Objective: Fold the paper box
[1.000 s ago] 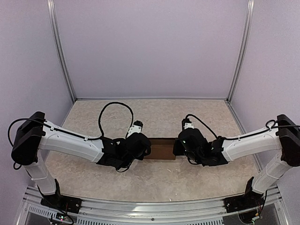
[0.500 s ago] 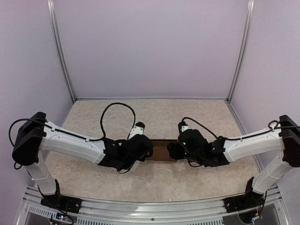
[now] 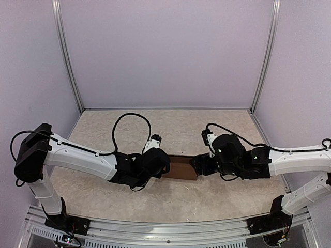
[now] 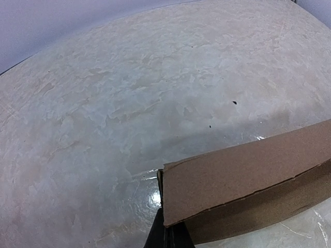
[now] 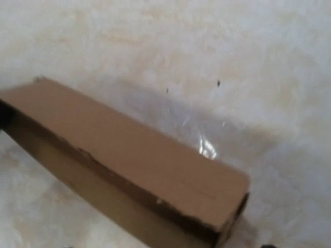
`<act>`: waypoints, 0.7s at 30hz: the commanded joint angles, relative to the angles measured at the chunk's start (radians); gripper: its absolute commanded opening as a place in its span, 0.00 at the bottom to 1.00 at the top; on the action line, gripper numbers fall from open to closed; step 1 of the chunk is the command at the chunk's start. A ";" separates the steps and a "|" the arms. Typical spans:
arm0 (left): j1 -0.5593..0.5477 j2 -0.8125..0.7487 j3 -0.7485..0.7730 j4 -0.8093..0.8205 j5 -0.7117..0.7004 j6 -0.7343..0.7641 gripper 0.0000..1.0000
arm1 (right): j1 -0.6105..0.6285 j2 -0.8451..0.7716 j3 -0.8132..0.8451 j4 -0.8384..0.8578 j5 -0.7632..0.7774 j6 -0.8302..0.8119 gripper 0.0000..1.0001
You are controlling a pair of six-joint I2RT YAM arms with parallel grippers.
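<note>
The paper box [image 3: 180,168] is an open, long brown cardboard box held above the table between the two arms. In the left wrist view the paper box [image 4: 243,175] fills the lower right, and my left gripper [image 4: 168,240] is shut with its dark tips gripping the box's left-end corner. In the top view the left gripper [image 3: 162,167] sits at that end. My right gripper [image 3: 199,166] is at the box's right end. The right wrist view shows the paper box [image 5: 129,155] running diagonally with no finger across it, so the jaws stand apart.
The mottled beige table [image 3: 170,129] is enclosed by pale purple walls with metal corner posts [image 3: 69,62]. An aluminium rail [image 3: 165,227] with the arm bases runs along the near edge. A black cable [image 3: 129,121] loops above the left arm.
The right gripper has opened and let go of the box's right end, and its arm has drawn back to the right. The left gripper stays shut at the left end.
</note>
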 commanded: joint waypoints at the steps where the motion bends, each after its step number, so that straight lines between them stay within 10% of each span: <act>1: -0.012 0.039 -0.004 -0.067 0.073 0.007 0.00 | -0.031 -0.075 0.019 -0.046 -0.009 -0.079 0.76; 5: -0.012 0.041 -0.002 -0.066 0.075 0.007 0.00 | -0.052 -0.094 0.045 -0.009 -0.007 -0.114 0.67; 14: -0.013 0.036 -0.006 -0.070 0.066 0.003 0.00 | -0.098 0.013 0.151 0.029 -0.036 -0.143 0.02; 21: -0.013 0.033 -0.010 -0.069 0.066 0.001 0.00 | -0.103 0.080 0.114 0.077 -0.040 -0.133 0.00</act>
